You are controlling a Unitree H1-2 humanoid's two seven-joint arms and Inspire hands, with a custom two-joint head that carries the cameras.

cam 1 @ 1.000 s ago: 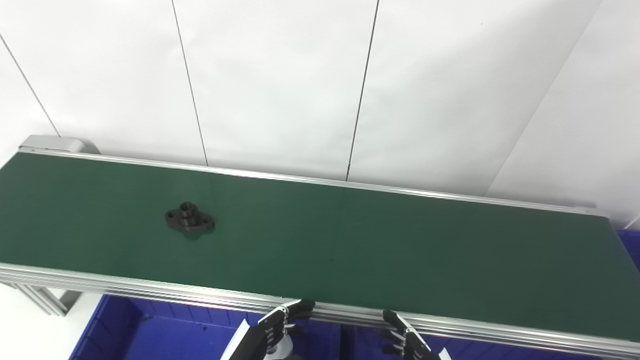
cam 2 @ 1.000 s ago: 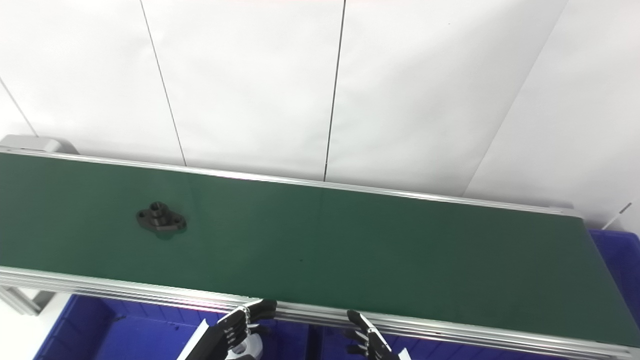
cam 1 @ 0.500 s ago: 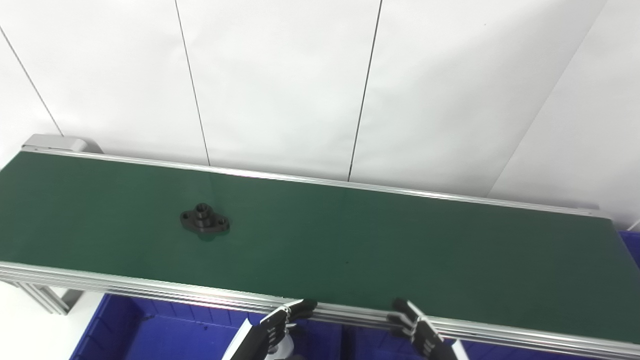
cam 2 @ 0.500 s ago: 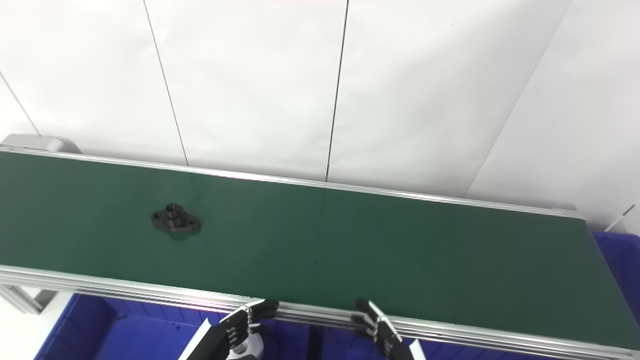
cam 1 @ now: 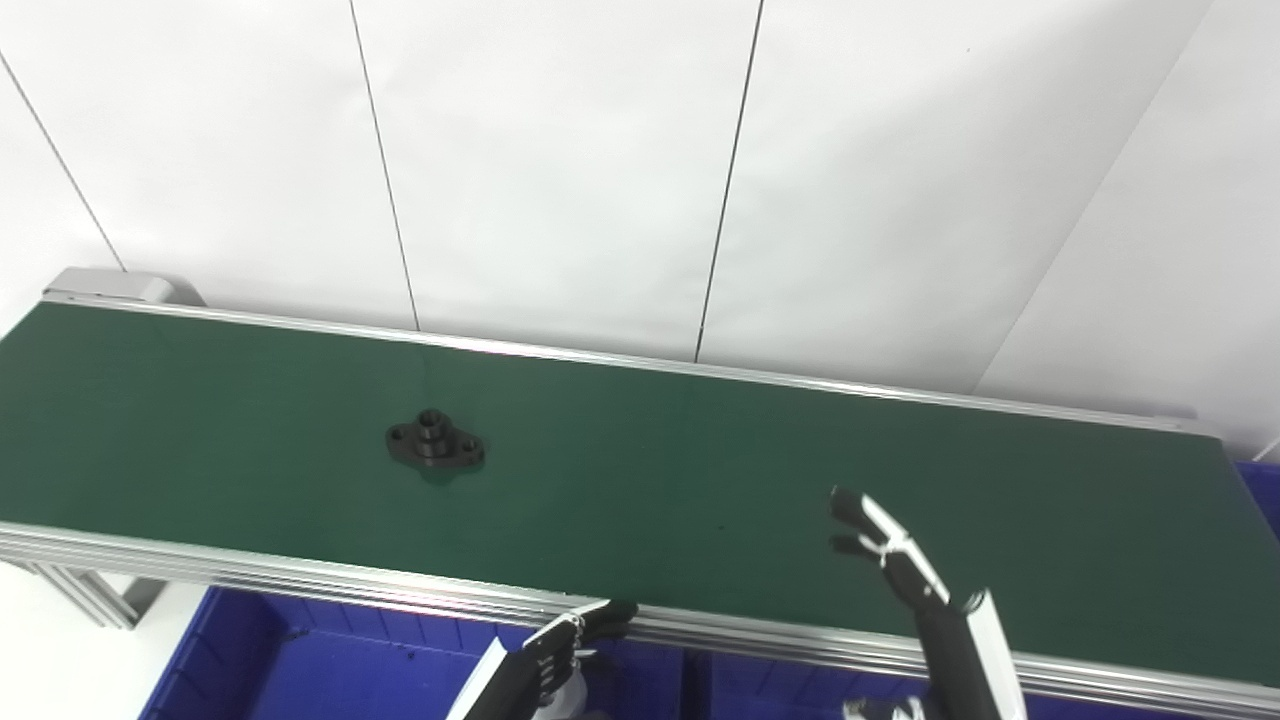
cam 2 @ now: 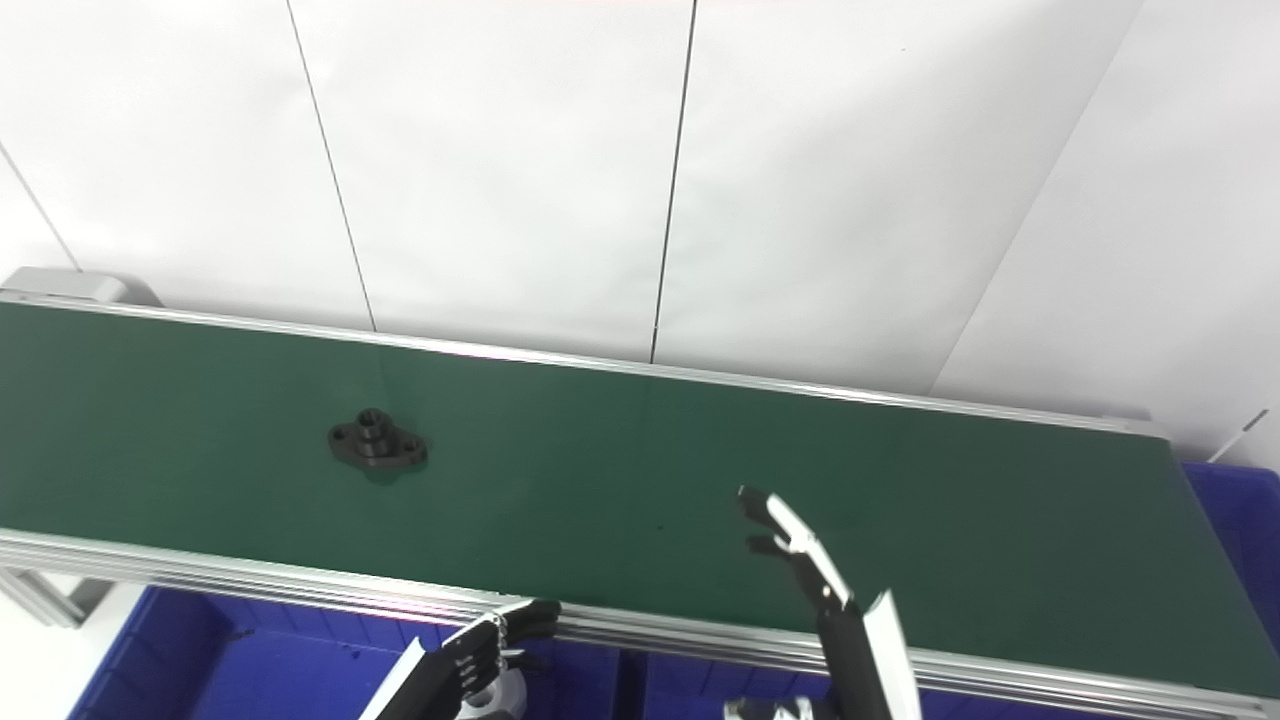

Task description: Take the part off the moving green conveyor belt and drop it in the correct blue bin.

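The part [cam 1: 435,447], a dark flanged piece with a raised hub in the middle and a bolt ear at each end, lies flat on the green conveyor belt [cam 1: 700,470], left of the surface's middle and about midway between its far and near edges. Its long axis, ear to ear, runs nearly along the belt's length, tilted slightly so the right ear sits a little nearer the near edge. The right hand [cam 1: 885,550] is raised over the right half of the belt, above its near portion, fingers [cam 1: 872,515] spread apart and holding nothing. From this hand the part lies well off to the left and a little toward the far edge. The left hand [cam 1: 570,645] hangs just below the near rail, in front of the blue bin [cam 1: 300,670]; only its fingertips show, loosely curled and apart, and I cannot tell whether it holds anything. That hand looks closer to the part across the surface, but the right one is already up over the belt, so I judge the pickup falls to it: either reach left, or wait if the belt carries the part rightward.
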